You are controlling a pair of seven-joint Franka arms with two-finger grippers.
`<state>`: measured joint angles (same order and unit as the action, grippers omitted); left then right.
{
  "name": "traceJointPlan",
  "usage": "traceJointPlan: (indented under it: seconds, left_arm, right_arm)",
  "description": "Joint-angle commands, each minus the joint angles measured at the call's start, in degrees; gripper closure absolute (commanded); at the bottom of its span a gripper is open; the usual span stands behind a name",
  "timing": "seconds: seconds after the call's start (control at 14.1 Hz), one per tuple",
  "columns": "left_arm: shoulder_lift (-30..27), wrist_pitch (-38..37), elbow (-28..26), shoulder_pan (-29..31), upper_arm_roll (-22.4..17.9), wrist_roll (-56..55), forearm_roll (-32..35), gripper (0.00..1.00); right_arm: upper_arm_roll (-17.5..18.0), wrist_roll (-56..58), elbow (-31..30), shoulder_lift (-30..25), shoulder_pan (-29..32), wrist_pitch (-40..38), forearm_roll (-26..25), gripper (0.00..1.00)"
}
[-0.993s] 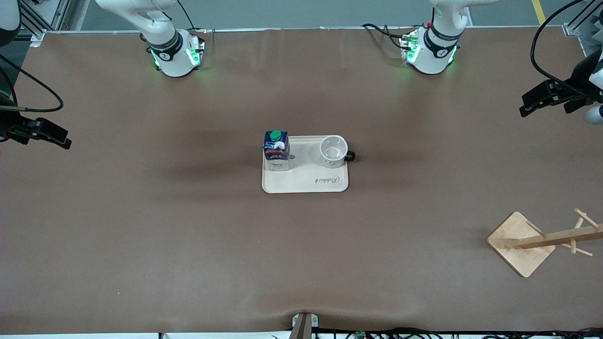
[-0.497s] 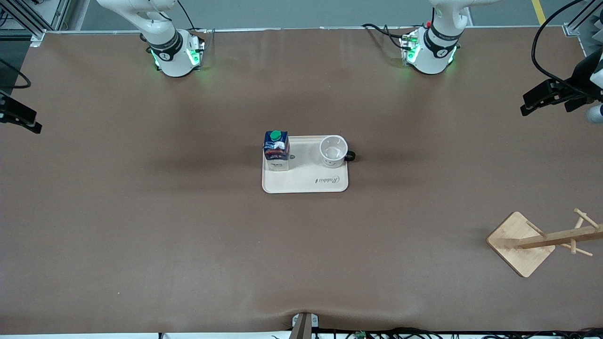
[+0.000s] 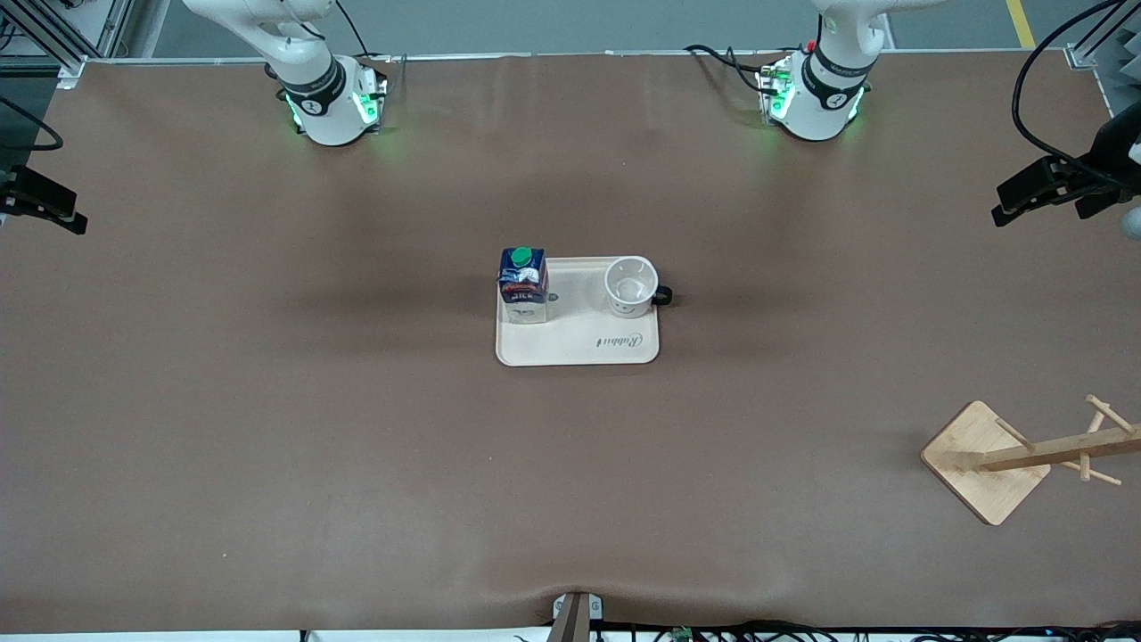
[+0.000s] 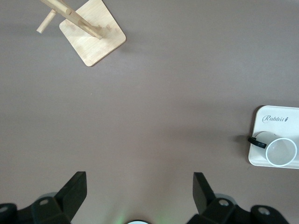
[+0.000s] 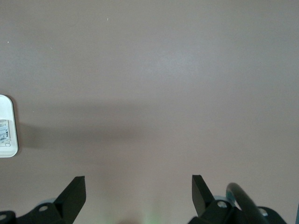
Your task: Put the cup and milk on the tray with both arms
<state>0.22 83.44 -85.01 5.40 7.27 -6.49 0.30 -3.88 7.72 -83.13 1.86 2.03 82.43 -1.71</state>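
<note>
The cream tray [image 3: 578, 349] lies mid-table. The dark-blue milk [image 3: 523, 283] with its green cap stands upright on the tray's corner toward the right arm's end. The white cup [image 3: 631, 285] stands upright on the corner toward the left arm's end, its black handle over the rim. My left gripper [image 3: 1041, 207] is open and empty, up in the air at the left arm's end of the table. My right gripper [image 3: 49, 207] is open and empty at the right arm's end. The left wrist view shows its gripper [image 4: 138, 187], the cup [image 4: 281, 152] and the tray [image 4: 275, 120]. The right wrist view shows its gripper [image 5: 138, 189] over bare table and the tray's edge [image 5: 5, 105].
A wooden rack with a square base [image 3: 985, 462] and pegs stands upright near the front camera at the left arm's end; it also shows in the left wrist view [image 4: 93, 39]. Brown table surface [image 3: 357, 428] surrounds the tray.
My right gripper has drawn back toward the right arm's end of the table and risen in the view. My left gripper has barely moved. Tray, milk and cup have not moved.
</note>
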Motion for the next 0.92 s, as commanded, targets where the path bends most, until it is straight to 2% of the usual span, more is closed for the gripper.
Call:
traceJointPlan:
  seconds: [0.0,0.28,0.85]
  left_arm:
    - [0.7,-0.2,1.3,-0.5,0.5,-0.2,-1.0,0.00]
    - [0.7,-0.9,1.2,-0.7,2.3,-0.5,-0.6,0.00]
    - [0.7,-1.0,1.2,0.3,2.0,0.0,-0.7,0.00]
  right_arm:
    - [0.5,0.6,0.2,-0.1,0.8,-0.5,-0.1,0.00]
    - [0.5,0.6,0.2,-0.1,0.9,-0.5,-0.1,0.00]
    - [0.5,0.5,0.2,-0.1,1.0,-0.6,-0.1,0.00]
